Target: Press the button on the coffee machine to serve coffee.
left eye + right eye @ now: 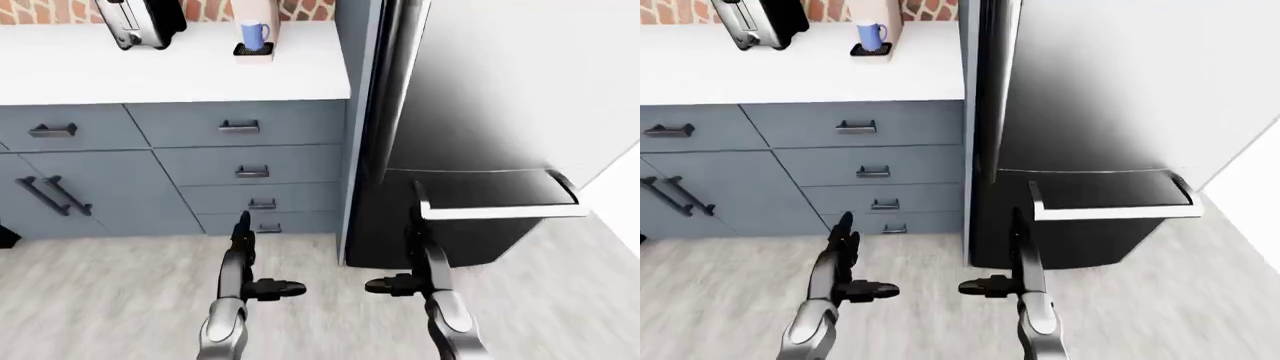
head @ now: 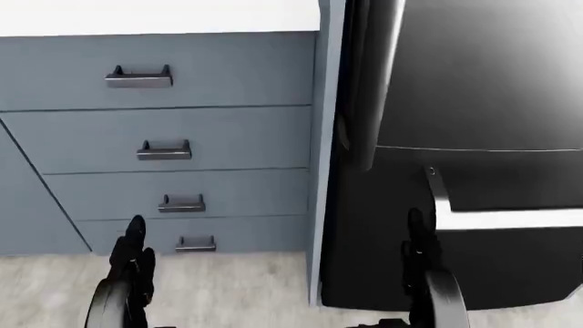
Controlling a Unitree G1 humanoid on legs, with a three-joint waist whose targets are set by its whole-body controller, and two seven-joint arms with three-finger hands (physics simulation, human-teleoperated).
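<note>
The coffee machine point(image 1: 270, 19) stands at the top of the left-eye view on the white counter point(image 1: 150, 79); only its beige lower body shows. A blue mug point(image 1: 255, 34) sits on its black drip tray point(image 1: 253, 51). The top of the machine is cut off by the picture's edge, so no button shows. Both hands hang low over the floor, well below the counter. My left hand point(image 1: 258, 259) is open, fingers pointing up and thumb turned inward. My right hand point(image 1: 405, 259) mirrors it, open and holding nothing.
A tall dark fridge point(image 1: 480, 112) with a bar handle fills the right, just right of the machine. A stack of grey drawers point(image 1: 250, 172) lies under the counter, cabinet doors point(image 1: 55, 195) to their left. A silver toaster point(image 1: 140, 22) stands left of the mug. Pale wood floor point(image 1: 120, 292) below.
</note>
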